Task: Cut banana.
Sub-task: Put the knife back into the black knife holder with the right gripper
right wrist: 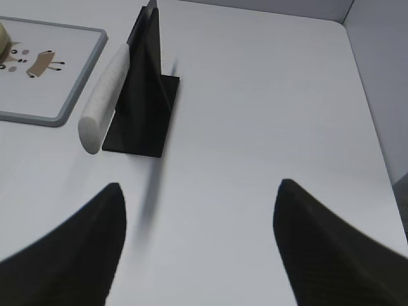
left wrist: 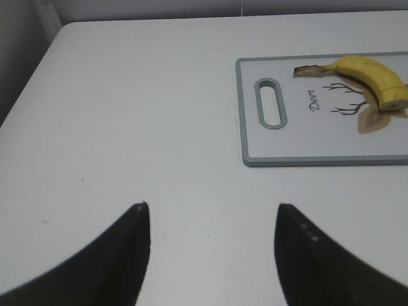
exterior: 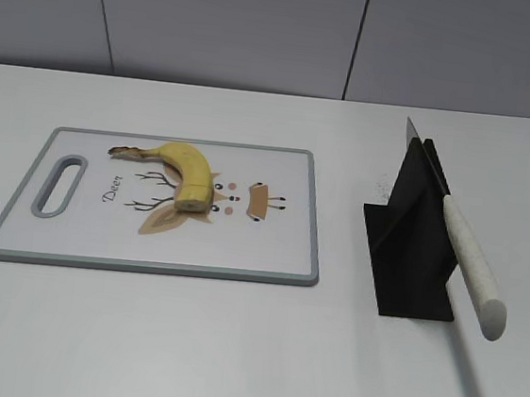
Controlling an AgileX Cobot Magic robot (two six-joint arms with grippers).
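Observation:
A yellow banana (exterior: pixel 185 170) with a cut end lies on the white grey-rimmed cutting board (exterior: pixel 268 256); it also shows in the left wrist view (left wrist: pixel 373 78). A knife (exterior: pixel 471 266) with a white handle rests in a black stand (exterior: pixel 412 242), handle toward the front; it also shows in the right wrist view (right wrist: pixel 102 108). Neither gripper shows in the exterior view. My left gripper (left wrist: pixel 210 207) is open and empty over bare table, front left of the board (left wrist: pixel 306 159). My right gripper (right wrist: pixel 201 185) is open and empty, in front of the stand (right wrist: pixel 143 95).
The white table (exterior: pixel 230 347) ends at a grey wall at the back. The table's left edge shows in the left wrist view (left wrist: pixel 29 83). A wall stands at the right of the right wrist view (right wrist: pixel 382 76).

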